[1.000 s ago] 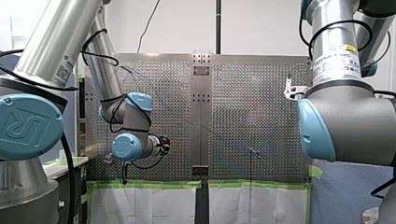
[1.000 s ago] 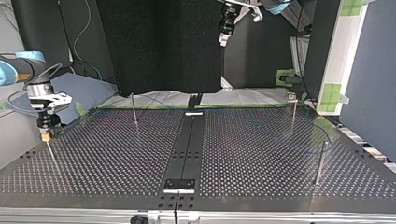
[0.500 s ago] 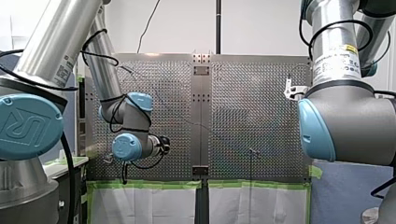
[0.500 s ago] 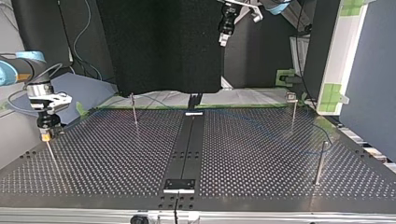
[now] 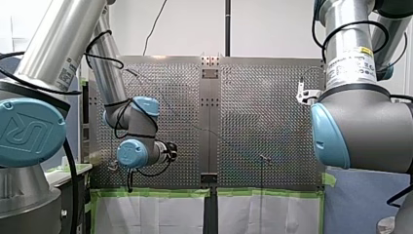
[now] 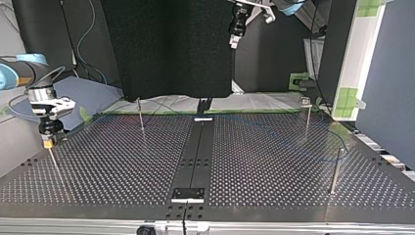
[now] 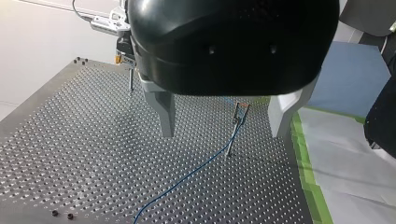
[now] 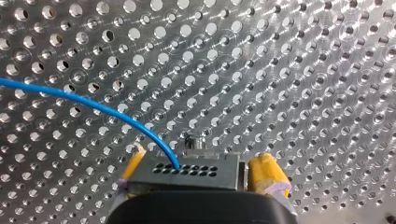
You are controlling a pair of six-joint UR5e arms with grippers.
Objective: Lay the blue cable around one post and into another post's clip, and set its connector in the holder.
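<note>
In the right wrist view a black connector [image 8: 187, 170] with the blue cable [image 8: 93, 105] coming out of it sits between my right gripper's [image 8: 198, 170] yellow pads [image 8: 266, 175]; the jaws are open, with a small gap on one side. The top view shows that gripper [image 6: 47, 138] low at the left, over a thin post [image 6: 54, 164]. In the left wrist view the cable [image 7: 187, 176] runs over the plate to a post's clip [image 7: 240, 111]. My left gripper [image 7: 223, 135] hangs open and empty above it, high over the table in the top view [image 6: 235, 36].
More thin posts stand on the perforated table [image 6: 122, 166]: one at the back left [image 6: 140, 115], one with a clip at the back right [image 6: 307, 117], one nearer on the right [image 6: 335, 169]. A black strip [image 6: 195, 156] runs down the middle.
</note>
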